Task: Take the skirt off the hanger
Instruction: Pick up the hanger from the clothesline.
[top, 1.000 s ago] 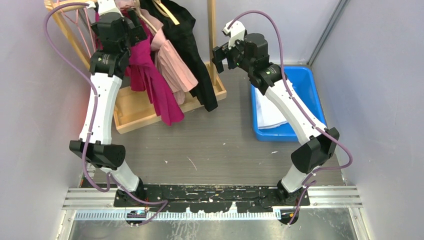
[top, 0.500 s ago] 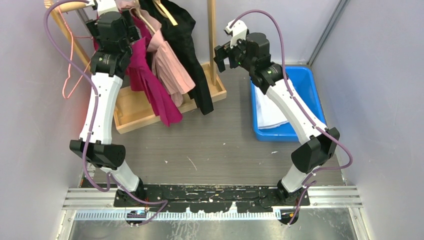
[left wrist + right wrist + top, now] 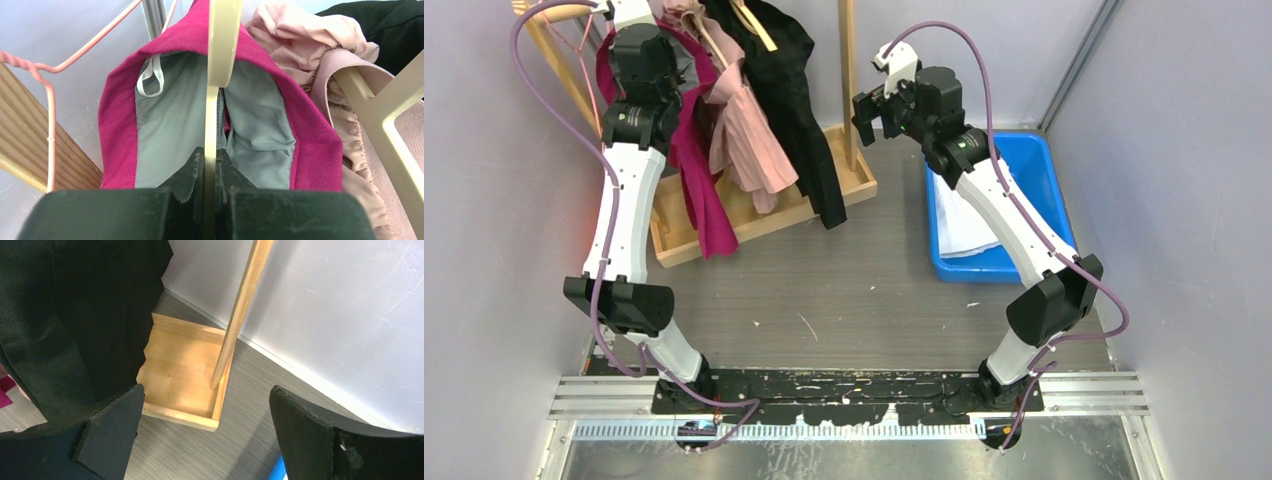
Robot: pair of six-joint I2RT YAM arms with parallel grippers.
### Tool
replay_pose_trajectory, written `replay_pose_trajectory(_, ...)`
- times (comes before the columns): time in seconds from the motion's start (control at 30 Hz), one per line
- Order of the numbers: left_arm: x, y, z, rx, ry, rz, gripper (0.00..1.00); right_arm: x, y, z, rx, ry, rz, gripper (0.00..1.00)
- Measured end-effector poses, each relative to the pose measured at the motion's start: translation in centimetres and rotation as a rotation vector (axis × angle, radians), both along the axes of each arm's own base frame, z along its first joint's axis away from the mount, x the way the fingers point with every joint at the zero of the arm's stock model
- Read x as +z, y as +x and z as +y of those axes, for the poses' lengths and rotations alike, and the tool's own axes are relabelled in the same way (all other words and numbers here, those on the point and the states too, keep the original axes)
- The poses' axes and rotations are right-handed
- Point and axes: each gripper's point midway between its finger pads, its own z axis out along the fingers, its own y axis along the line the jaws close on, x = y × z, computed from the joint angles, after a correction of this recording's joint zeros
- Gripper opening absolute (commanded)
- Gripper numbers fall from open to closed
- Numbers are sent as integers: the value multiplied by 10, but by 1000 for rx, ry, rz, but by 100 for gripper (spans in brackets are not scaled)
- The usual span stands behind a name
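Two arms rise from the near edge of the table (image 3: pixel 854 290), their bases at about 7 and 5 o'clock. Between the bases and the things beyond lies a broad band of grey table. A wall runs close along the left side and another along the right.

At 2 o'clock sits one blue bin (image 3: pixel 1049 175) with white cloth in it, its right rim near the right wall. A strip of table separates its left rim from the one wooden rack base (image 3: pixel 769 215) at 11 o'clock. One upright post (image 3: pixel 848 70) stands at that base's right end. The right fingers (image 3: pixel 862 106) hover spread wide apart just right of the post, grasping nothing.

Three garments hang on the rack, crowded together: the magenta skirt (image 3: pixel 115 125) at the left, a pink garment (image 3: pixel 310 35) in the middle and a black garment (image 3: pixel 799 90) at the right. The skirt's hem drops over the near edge of the base. The left arm's wrist is up against the skirt.

The left wrist view shows three hangers: the cream hanger (image 3: pixel 222 40) carrying the skirt, a second cream hanger (image 3: pixel 395 115) under the pink garment and one pink wire hanger (image 3: pixel 50 125) at 9 o'clock. The skirt's waistband is draped over the first, with its grey lining showing. The left fingers (image 3: pixel 198 162) are clenched on that hanger's thin bar.
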Motion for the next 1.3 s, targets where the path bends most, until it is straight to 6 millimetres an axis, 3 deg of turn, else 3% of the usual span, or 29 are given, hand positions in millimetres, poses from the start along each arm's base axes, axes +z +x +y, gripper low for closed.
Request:
replay_pose_trajectory(0.3, 1, -6, 3, -71, 30, 41, 0, -13, 3, -4, -13, -10, 21, 100)
replay_pose_trajectory(0.57, 1, -38, 27, -77, 63, 84, 0, -22, 5, -5, -19, -9, 31, 100)
replay_pose_trajectory(0.77, 4, -43, 35, -89, 98, 95, 0, -24, 9, -11, -36, 2, 36, 100)
replay_pose_trajectory(0.97, 5, -41, 29, -144, 86, 97, 0, -21, 17, -20, -57, 32, 29, 100)
replay_pose_trajectory(1.3, 8, -37, 12, -234, 12, 89, 0, -36, 28, -24, -67, 41, 64, 100)
